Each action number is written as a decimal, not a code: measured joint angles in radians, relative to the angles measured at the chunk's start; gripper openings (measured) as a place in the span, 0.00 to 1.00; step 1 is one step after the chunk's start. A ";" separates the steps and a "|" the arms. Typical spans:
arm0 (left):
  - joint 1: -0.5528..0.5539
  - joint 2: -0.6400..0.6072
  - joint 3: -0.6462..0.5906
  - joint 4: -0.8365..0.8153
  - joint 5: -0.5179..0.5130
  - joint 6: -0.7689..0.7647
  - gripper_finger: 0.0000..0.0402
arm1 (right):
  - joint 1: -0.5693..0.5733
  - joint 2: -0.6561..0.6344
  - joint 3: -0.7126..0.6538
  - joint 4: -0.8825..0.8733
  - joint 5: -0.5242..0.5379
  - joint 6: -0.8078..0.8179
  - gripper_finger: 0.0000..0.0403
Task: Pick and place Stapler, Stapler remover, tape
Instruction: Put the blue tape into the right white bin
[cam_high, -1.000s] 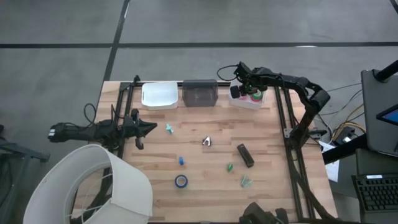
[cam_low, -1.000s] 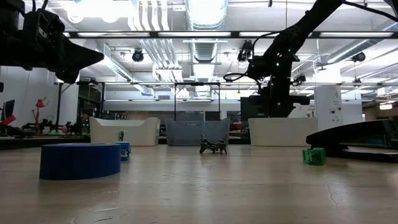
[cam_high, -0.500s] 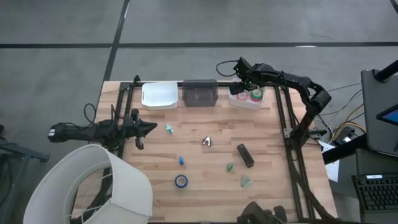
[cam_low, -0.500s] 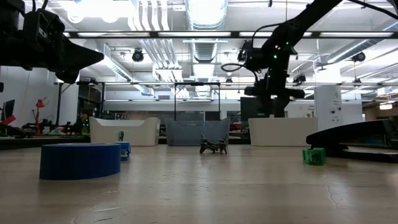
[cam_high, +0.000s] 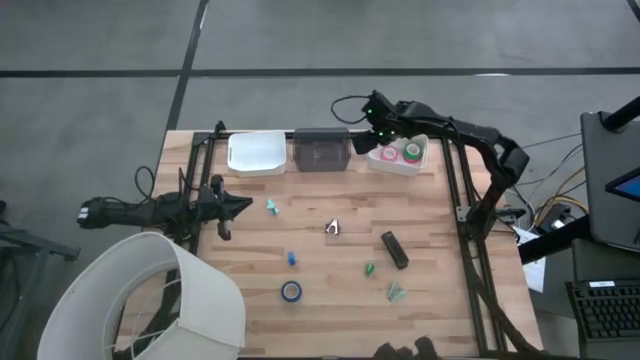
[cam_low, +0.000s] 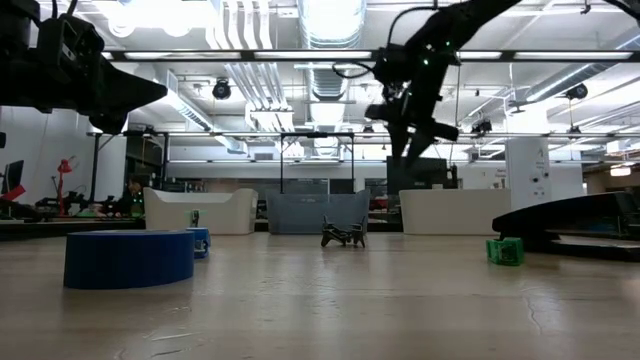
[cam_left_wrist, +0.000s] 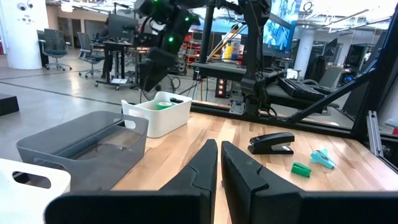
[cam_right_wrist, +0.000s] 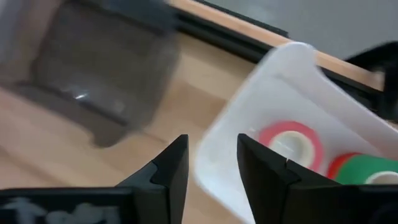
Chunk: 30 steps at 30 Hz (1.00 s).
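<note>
My right gripper is open and holds nothing. It hangs above the gap between the grey bin and the right white bin. A pink tape roll and a green roll lie in that white bin, with a red one partly under the green. A blue tape roll lies flat on the table near its near edge. The black stapler and a silvery staple remover rest on the table's middle. My left gripper is shut and waits at the table's left side.
A second white bin stands at the far edge, left of the grey one. Small teal and green pieces and a small blue piece lie scattered on the wood. A white lampshade covers the near left corner.
My right gripper has risen out of the right white bin and swung toward the table's left. It now stands over the gap beside the grey bin. The tape rolls stay in the bin.
</note>
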 joint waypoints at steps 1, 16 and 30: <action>0.000 0.000 0.000 0.000 0.000 0.000 0.06 | 0.017 0.000 0.006 0.001 0.000 -0.003 0.31; 0.000 0.000 0.000 0.000 0.000 0.000 0.06 | 0.256 0.000 0.034 0.128 -0.002 0.005 0.29; 0.000 0.000 0.000 0.000 0.000 0.000 0.06 | 0.397 0.000 0.032 0.310 -0.150 0.104 0.22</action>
